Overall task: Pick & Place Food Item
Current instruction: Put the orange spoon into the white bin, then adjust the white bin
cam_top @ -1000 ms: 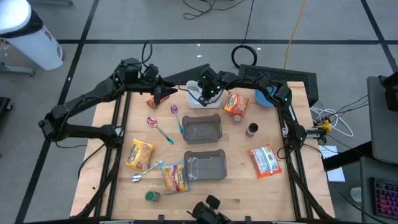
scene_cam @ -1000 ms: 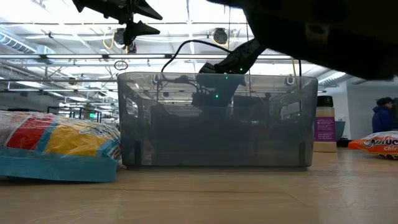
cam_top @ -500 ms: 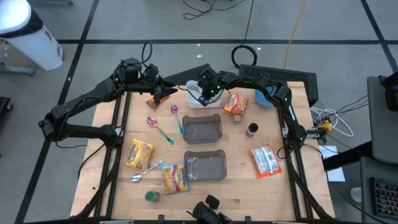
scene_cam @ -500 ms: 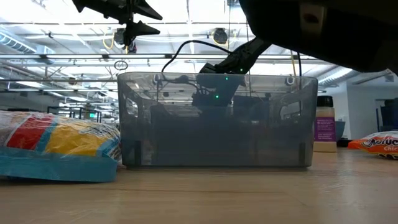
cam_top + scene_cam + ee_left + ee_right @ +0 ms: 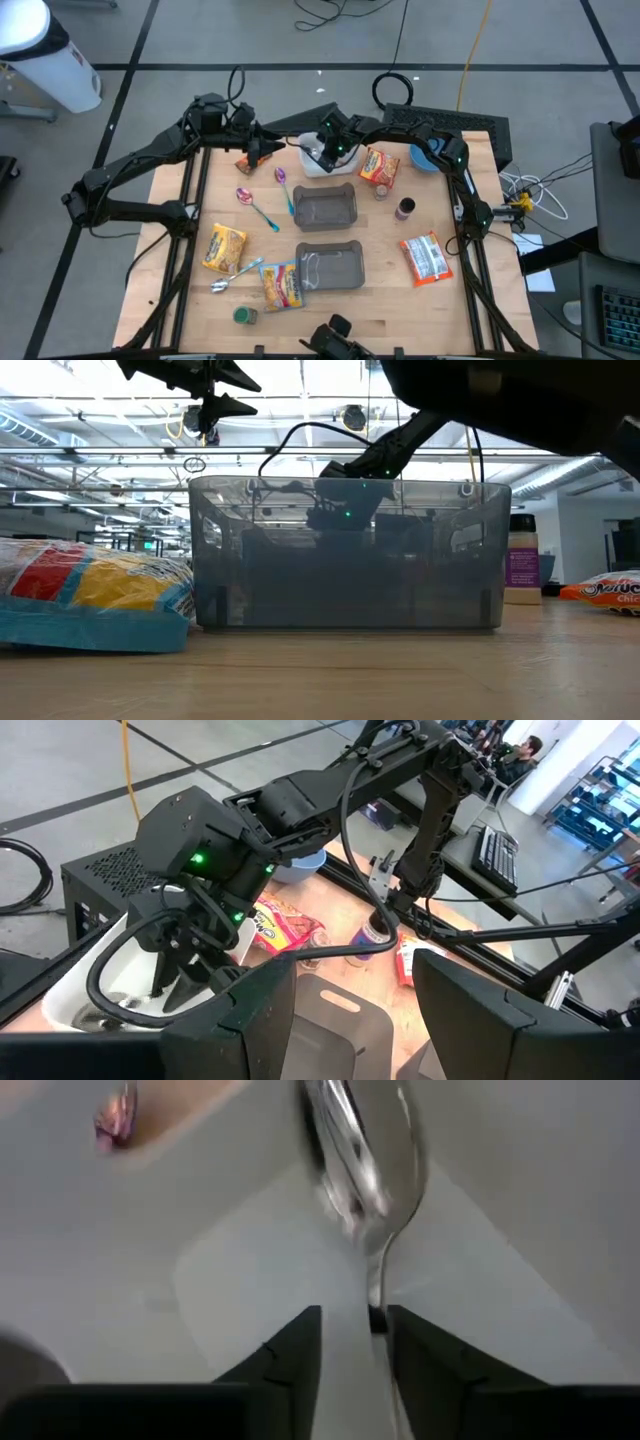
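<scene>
Clutter across the wooden counter (image 5: 180, 300): two grey trays (image 5: 325, 208) (image 5: 330, 265) in the middle, one behind the other. A noodle packet (image 5: 378, 165) just beside the white tub (image 5: 322, 165) at the far edge, with a blue bowl (image 5: 425, 157) beyond it. Three more packets (image 5: 225, 247) (image 5: 282, 285) (image 5: 425, 257) nearer the front. Two purple spoons (image 5: 245, 197) (image 5: 283, 177) with blue handles (image 5: 290, 200) lying between the left arm and the trays. A dark jar (image 5: 405, 208) and a smaller one (image 5: 382, 190) right of the far tray. A green-lidded tin (image 5: 243, 315) near the front edge, and a steel spoon (image 5: 225, 283) close by. Nothing between the tub and the far tray, though the near grey tray blocks most of the low view.

Right hand (image 5: 335, 150) reaching in from the right, wrist bent down, fingertips low inside the white tub. Fingers parted a little, not clamped. Metal spoon (image 5: 365, 1150) lying in the tub, its thin handle running into the gap and close against one finger; whether touching, cannot tell.

Left hand (image 5: 262, 150) raised above the far left part of the counter, pointing toward the tub, an orange packet (image 5: 245, 163) just beside it on the counter. Fingers (image 5: 250, 1010) spread well apart, gripping nothing.
</scene>
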